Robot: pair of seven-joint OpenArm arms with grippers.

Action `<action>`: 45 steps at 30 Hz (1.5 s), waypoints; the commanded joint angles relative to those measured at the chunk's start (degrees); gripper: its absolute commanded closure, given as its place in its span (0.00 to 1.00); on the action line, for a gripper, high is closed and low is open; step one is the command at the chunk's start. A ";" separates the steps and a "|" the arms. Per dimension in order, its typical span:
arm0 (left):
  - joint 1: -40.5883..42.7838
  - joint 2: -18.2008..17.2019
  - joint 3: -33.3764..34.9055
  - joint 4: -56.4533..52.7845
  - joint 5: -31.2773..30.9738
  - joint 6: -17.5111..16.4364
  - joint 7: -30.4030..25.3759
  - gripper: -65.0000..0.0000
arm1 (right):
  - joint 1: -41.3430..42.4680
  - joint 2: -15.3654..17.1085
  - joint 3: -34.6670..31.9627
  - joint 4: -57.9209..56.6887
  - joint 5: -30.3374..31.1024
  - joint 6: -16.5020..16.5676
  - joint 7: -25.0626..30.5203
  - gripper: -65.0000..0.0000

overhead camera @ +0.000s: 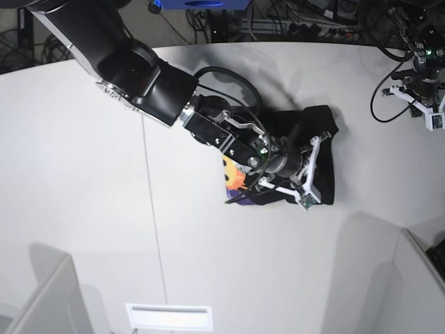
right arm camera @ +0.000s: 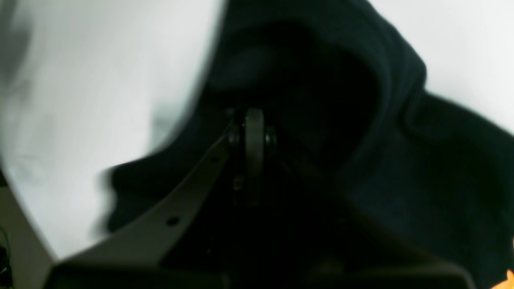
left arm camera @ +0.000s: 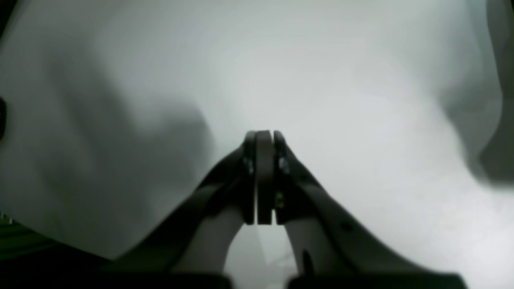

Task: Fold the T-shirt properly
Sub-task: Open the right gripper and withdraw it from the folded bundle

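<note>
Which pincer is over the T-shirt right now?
The right pincer, on the big arm at the base view's left: it sits shut over the crumpled black T-shirt. The left pincer hangs shut over bare white table, away from the cloth.

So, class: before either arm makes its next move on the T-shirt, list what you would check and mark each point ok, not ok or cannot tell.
1. T-shirt lies fully on the white table: ok.
2. T-shirt flat and neat: not ok, it is bunched, with the orange print showing at one edge.
3. Right gripper over the cloth: ok.
4. Right gripper holding cloth: cannot tell; it is shut against dark folds.
5. Left gripper clear of the shirt: ok, shut over bare table.
</note>
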 commanded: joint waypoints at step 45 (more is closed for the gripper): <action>-5.90 1.61 11.18 -5.86 -26.41 -0.01 -0.99 0.09 | -40.00 26.87 56.55 41.66 -0.05 -3.69 -7.94 1.00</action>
